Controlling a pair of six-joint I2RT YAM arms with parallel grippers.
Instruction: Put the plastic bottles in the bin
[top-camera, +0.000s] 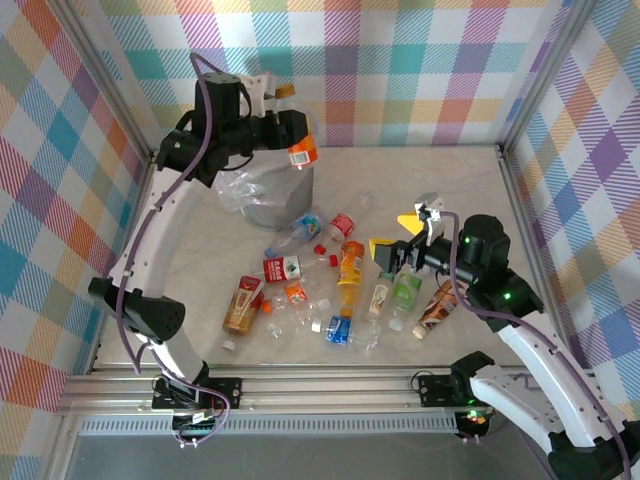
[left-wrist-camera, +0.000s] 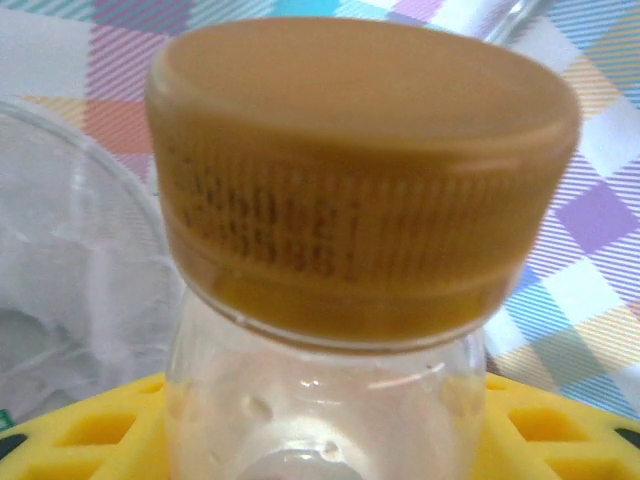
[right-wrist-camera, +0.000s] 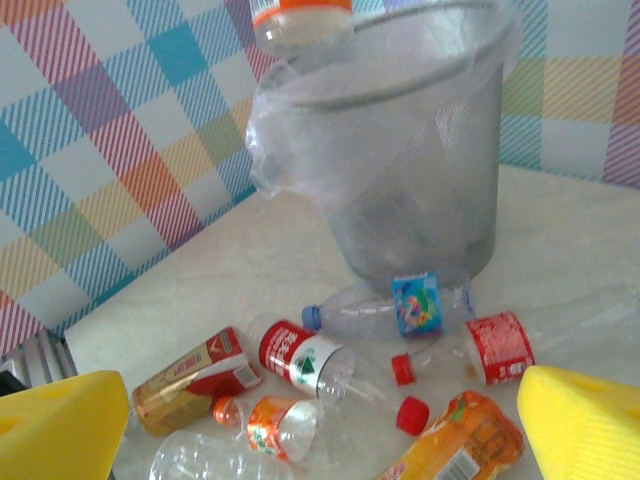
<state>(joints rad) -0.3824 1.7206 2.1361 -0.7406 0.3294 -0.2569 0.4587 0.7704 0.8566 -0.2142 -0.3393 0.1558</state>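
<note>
My left gripper (top-camera: 293, 128) is shut on a clear bottle (top-camera: 302, 152) with an orange-and-white label, held just above the bin's (top-camera: 265, 195) far rim. In the left wrist view its tan cap (left-wrist-camera: 360, 170) looms large, and the yellow fingers (left-wrist-camera: 90, 430) flank the clear neck. From the right wrist the bottle's lower end (right-wrist-camera: 300, 20) hangs over the grey, bag-lined bin (right-wrist-camera: 410, 170). My right gripper (top-camera: 395, 252) stands open above the scattered bottles (top-camera: 350, 272), with nothing between its yellow fingers (right-wrist-camera: 60, 425).
Several bottles lie between bin and table front: a brown one (top-camera: 243, 305), a red-labelled one (right-wrist-camera: 300, 355), a blue-labelled one (right-wrist-camera: 400, 305), a green one (top-camera: 405, 292). Red caps (right-wrist-camera: 412, 414) sit on some of them. Plaid walls enclose the table on three sides.
</note>
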